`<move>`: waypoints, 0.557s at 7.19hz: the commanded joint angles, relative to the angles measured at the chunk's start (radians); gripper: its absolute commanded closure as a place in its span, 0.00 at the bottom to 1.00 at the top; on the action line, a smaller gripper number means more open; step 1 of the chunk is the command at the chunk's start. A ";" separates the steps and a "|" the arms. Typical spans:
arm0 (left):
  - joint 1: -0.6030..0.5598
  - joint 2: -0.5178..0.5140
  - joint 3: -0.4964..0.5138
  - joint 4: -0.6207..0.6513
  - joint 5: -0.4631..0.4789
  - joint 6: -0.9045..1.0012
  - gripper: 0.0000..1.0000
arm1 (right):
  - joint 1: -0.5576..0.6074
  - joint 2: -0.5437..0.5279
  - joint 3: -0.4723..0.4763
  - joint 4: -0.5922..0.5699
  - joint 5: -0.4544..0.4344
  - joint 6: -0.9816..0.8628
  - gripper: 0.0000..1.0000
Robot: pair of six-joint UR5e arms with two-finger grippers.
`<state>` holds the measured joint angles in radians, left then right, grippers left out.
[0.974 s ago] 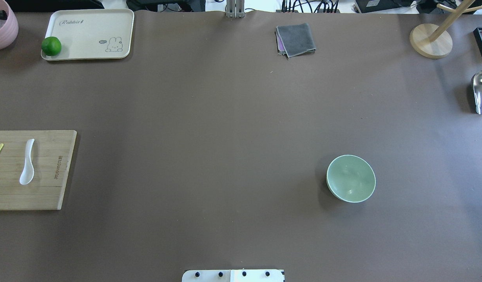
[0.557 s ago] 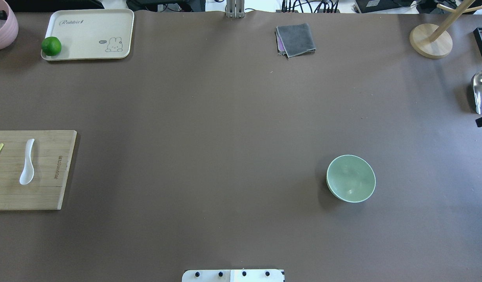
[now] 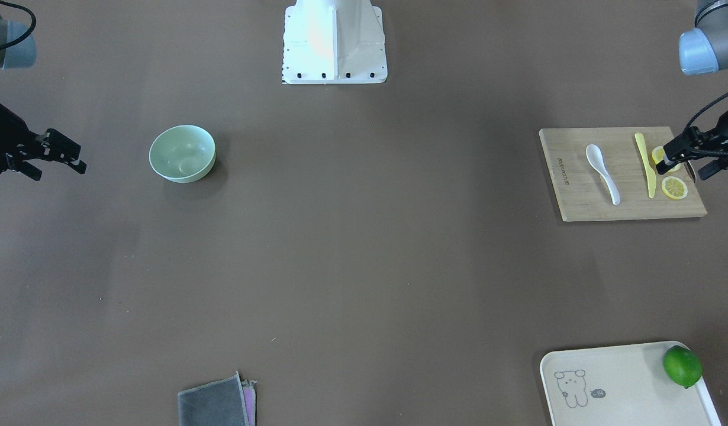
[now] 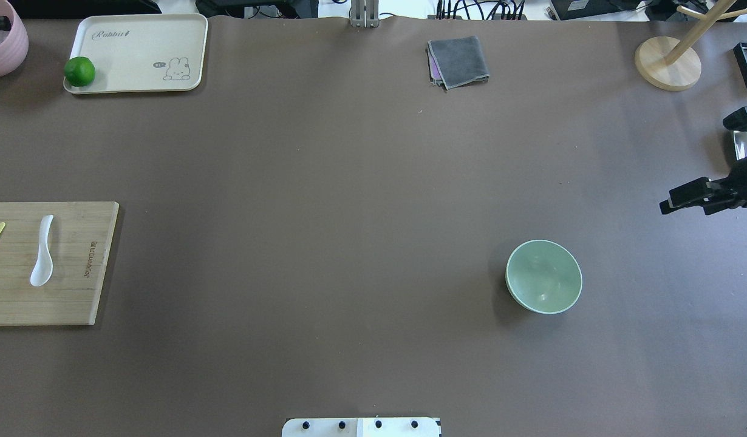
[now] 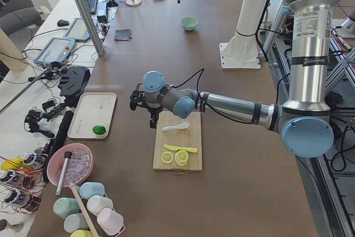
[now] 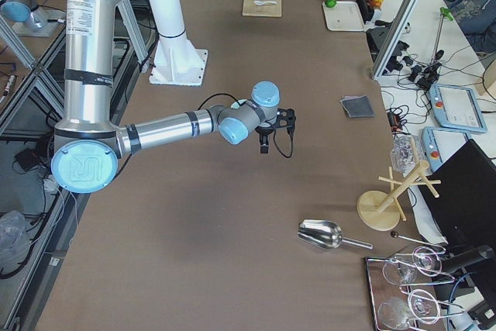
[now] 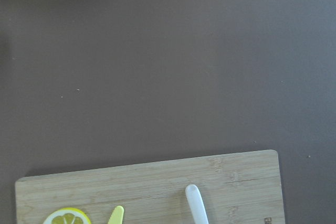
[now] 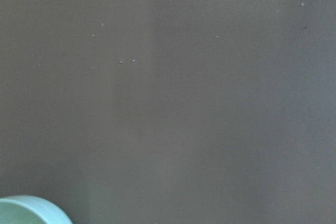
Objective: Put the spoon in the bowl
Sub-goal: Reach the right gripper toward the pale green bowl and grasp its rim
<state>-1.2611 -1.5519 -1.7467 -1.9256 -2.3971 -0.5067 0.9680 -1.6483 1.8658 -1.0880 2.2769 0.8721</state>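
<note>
The white spoon lies on a wooden cutting board at the table's left end, scoop toward the robot; it also shows in the overhead view, and its handle tip shows in the left wrist view. The mint-green bowl stands empty on the right half, and again in the front view. My left gripper is open above the board's outer end, beside the spoon. My right gripper is open and empty, up and to the right of the bowl.
A yellow knife and lemon slices lie on the board next to the spoon. A cream tray with a lime, a grey cloth, a wooden stand and a metal scoop sit along the edges.
My right gripper has come into the overhead view from the right edge and moved left toward the bowl. The spoon and the bowl have not moved.
</note>
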 commanded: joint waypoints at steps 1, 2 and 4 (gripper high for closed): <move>0.038 -0.010 -0.002 -0.007 0.038 -0.039 0.03 | -0.156 0.015 0.058 0.000 -0.123 0.116 0.02; 0.048 -0.011 0.004 -0.007 0.041 -0.038 0.03 | -0.213 0.015 0.059 0.000 -0.158 0.117 0.02; 0.054 -0.011 0.007 -0.007 0.041 -0.038 0.03 | -0.293 0.038 0.053 0.000 -0.227 0.174 0.15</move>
<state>-1.2112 -1.5626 -1.7418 -1.9327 -2.3579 -0.5439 0.7226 -1.6239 1.9227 -1.0876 2.0844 1.0109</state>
